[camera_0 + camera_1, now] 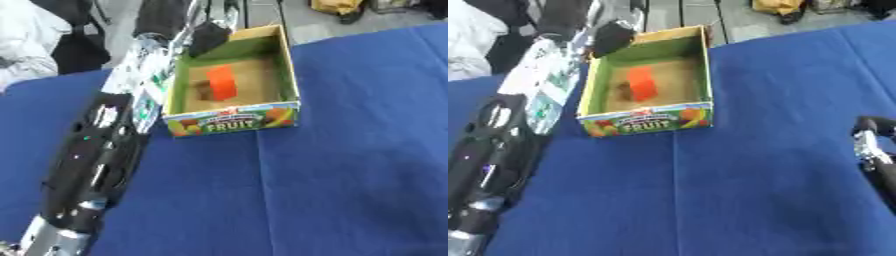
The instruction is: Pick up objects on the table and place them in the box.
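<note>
We record one cardboard box (289, 75), open-topped, standing toward the far edge of the table (367, 165), which is draped in blue cloth; the box sits slightly askew to that edge. Its near wall carries a printed label reading FRUIT with pictures of fruit; its inner walls are green, its floor plain brown board. Inside, near the middle of the floor, stands one orange block (221, 82), upright, with flat faces and sharp corners, apparently rigid; it throws a dark patch on the floor at its left, which we cannot identify further. We judge this block a task object already placed, since it rests wholly within the walls. On the visible cloth we find no other loose object. The left arm reaches from the near-left corner along the box's left side, black casing with silver joints, and its left hand (210, 36) hangs over the box's far-left corner; we take this pose for one of delivery into the box or of leaving it, but we cannot tell whether its fingers are released or clenched, and we see nothing in them. The right hand (873, 145) shows only in the right eye view, at the table's right edge, well apart from the box, evidently idle; its fingers are likewise beyond our telling. The cloth lies flat and matte, with faint creases.
</note>
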Robot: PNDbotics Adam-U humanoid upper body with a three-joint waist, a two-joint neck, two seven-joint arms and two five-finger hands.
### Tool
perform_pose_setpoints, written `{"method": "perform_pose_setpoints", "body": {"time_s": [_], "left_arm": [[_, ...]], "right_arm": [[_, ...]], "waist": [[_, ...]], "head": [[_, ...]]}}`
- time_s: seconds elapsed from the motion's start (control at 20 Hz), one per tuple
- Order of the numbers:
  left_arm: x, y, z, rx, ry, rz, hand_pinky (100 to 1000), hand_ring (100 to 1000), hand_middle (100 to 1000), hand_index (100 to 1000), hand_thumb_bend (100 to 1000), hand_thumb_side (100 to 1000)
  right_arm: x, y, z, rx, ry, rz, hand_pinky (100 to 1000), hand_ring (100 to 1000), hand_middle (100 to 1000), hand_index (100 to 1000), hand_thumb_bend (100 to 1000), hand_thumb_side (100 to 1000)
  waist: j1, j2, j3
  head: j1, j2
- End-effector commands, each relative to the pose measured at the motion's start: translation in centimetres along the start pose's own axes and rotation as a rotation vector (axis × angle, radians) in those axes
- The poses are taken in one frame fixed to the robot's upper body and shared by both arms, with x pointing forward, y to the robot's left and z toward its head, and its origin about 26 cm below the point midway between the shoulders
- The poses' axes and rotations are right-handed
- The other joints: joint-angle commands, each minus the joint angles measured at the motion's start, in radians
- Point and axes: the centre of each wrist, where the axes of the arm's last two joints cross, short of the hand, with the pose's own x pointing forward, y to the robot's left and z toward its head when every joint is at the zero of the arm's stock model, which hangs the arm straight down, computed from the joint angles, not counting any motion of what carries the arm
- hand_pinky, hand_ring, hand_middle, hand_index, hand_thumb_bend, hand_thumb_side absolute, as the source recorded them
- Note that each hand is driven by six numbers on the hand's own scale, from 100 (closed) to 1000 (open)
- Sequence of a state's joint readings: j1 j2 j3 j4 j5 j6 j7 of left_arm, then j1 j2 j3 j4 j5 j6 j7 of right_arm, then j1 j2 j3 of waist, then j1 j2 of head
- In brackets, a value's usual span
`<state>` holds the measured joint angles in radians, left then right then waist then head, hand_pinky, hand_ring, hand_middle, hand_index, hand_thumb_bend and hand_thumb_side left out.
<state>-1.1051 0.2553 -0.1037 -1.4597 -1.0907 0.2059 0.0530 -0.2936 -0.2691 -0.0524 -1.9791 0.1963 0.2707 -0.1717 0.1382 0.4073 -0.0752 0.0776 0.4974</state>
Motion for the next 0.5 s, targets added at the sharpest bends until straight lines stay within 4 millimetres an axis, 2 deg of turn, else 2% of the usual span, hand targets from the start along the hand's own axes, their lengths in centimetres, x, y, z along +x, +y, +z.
{"method": "perform_pose_setpoints", "body": {"time_s": [0.05, 0.15, 0.2, 0.25, 0.5], "left_arm": [[0.5, 4.3, 1.0, 0.135, -0.065, 0.088, 538, 725, 784, 975, 171, 908], [0.2, 5.5, 2.7, 0.163, -0.075, 0.159, 502, 687, 751, 962, 127, 939], [0.0, 5.9, 3.4, 0.173, -0.075, 0.191, 460, 644, 728, 962, 100, 1000], [-0.3, 6.1, 4.4, 0.180, -0.060, 0.225, 452, 631, 727, 963, 100, 1000], [-1.8, 5.0, 9.0, 0.161, 0.044, 0.386, 442, 606, 709, 955, 100, 1000]], "right_arm": [[0.9, -0.5, -0.3, -0.026, -0.041, -0.001, 739, 973, 662, 771, 100, 666], [0.9, -0.6, -0.4, -0.037, -0.043, 0.000, 739, 973, 662, 771, 100, 666], [0.9, -0.6, -0.4, -0.043, -0.043, 0.000, 739, 973, 662, 771, 100, 666], [0.9, -0.7, -0.4, -0.048, -0.043, 0.000, 739, 973, 662, 771, 100, 666], [0.9, -0.7, -0.5, -0.067, -0.043, -0.004, 739, 973, 662, 771, 100, 668]], "waist": [[-0.015, -0.029, 0.008], [-0.022, -0.030, 0.018], [-0.025, -0.031, 0.023], [-0.028, -0.033, 0.029], [-0.050, -0.034, 0.063]], "head": [[-0.016, 0.007], [-0.027, 0.008], [-0.031, 0.009], [-0.037, 0.010], [-0.061, 0.007]]}}
